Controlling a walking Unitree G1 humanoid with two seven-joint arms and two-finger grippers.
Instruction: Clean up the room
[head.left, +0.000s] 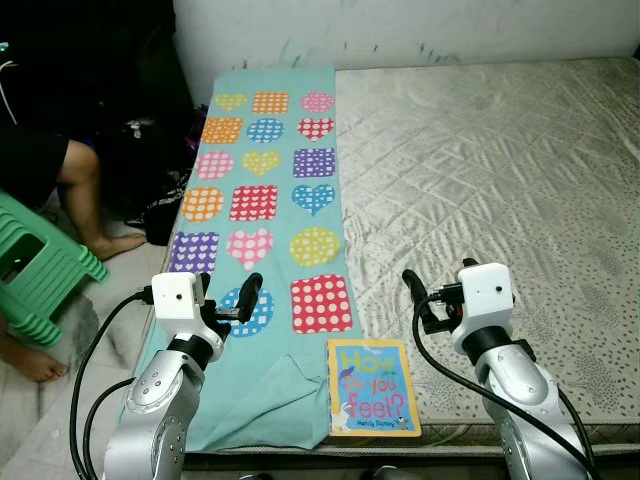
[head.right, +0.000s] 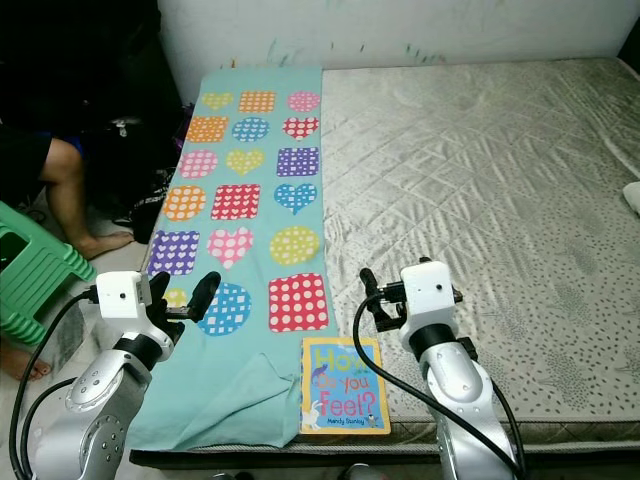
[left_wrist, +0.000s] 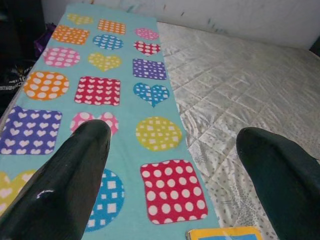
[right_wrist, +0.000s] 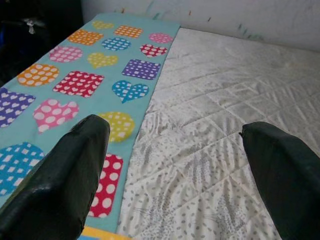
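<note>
One book (head.left: 372, 387) lies flat at the mattress (head.left: 500, 170) edge, long axis pointing up the bed; left gripper (head.left: 243, 300) and right gripper (head.left: 418, 297) hover spread wide, empty.

Spread fingers (left_wrist: 65, 185) above patterned blanket (left_wrist: 125, 100)

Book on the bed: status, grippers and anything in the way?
Left gripper and right gripper both open, empty, raised over the bed's near edge. Book flat at the mattress edge beside the patterned blanket, untouched. Nothing on it.
</note>
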